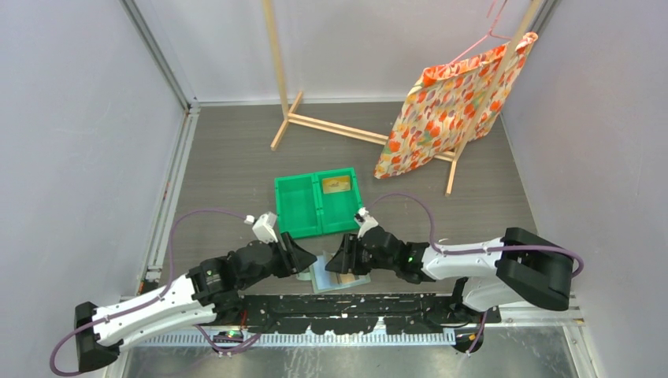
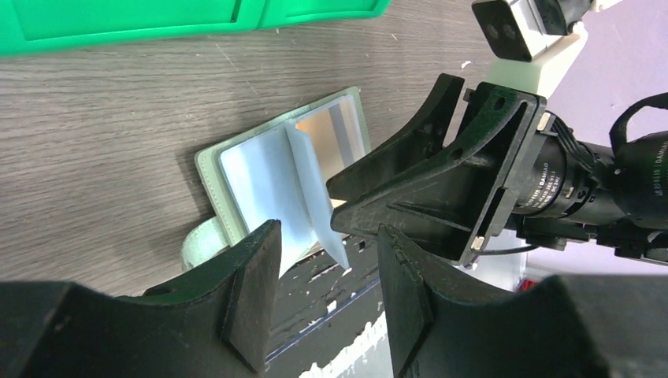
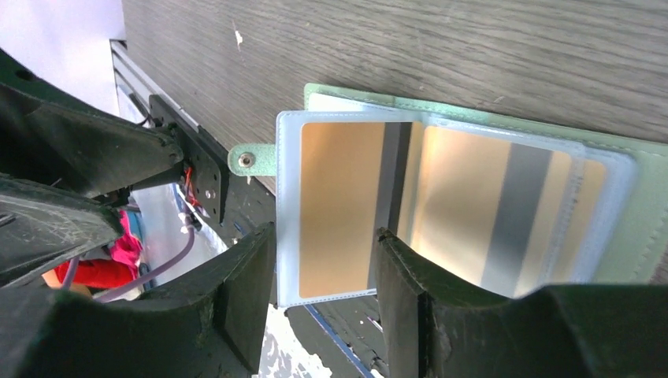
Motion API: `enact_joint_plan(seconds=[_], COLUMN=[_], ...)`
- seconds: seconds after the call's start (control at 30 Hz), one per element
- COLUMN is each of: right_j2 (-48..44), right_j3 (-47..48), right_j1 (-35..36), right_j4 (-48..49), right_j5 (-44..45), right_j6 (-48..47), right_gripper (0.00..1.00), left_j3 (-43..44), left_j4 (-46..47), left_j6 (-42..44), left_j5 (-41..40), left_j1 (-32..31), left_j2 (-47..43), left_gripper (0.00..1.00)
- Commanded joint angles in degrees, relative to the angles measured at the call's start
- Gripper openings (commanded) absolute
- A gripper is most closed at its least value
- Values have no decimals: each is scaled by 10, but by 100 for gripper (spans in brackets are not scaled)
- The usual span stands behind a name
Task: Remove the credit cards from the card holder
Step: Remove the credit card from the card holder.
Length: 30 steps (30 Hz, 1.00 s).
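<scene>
Over the open card holder, left hand gapes, fingers apart; right hand likewise, clamping nothing.

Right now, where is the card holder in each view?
Top external: holder low centre, just below the green bin.
Left wrist: holder centre-left, lying open.
Right wrist: holder centre to right, open, cards showing.
Shared landmark: black rail at the table's near edge, beside the holder.

Holder lies at the table's near edge, between left gripper and right gripper. Behind it is a bin, with a card in its right compartment.
</scene>
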Motion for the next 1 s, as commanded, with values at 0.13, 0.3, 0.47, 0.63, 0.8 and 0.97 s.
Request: enact_joint_plan(seconds=[0.13, 0.3, 0.47, 0.63, 0.8, 0.97], right_j2=[14, -26, -66, -53, -23, 14], right_j3=[53, 45, 11, 15, 13, 5], right_j1=[4, 4, -22, -50, -56, -55], right_j4=[17, -24, -67, -88, -70, -39], right_j5=[-70, -31, 37, 9, -2, -14], right_j6=[-45, -60, -39, -50, -48, -40], right_gripper=[56, 56, 11, 9, 12, 11], left_j3=[17, -6, -43, -78, -103, -105], left_j4=[-26, -40, -27, 18, 73, 133], left_j6=[-5, -41, -63, -83, -98, -95], left_j5=[-20, -22, 4, 23, 34, 41], left_j1=[3, 3, 4, 4, 4, 4], left_j2=[10, 2, -3, 9, 44, 84], left_gripper=[50, 64, 73, 74, 73, 68])
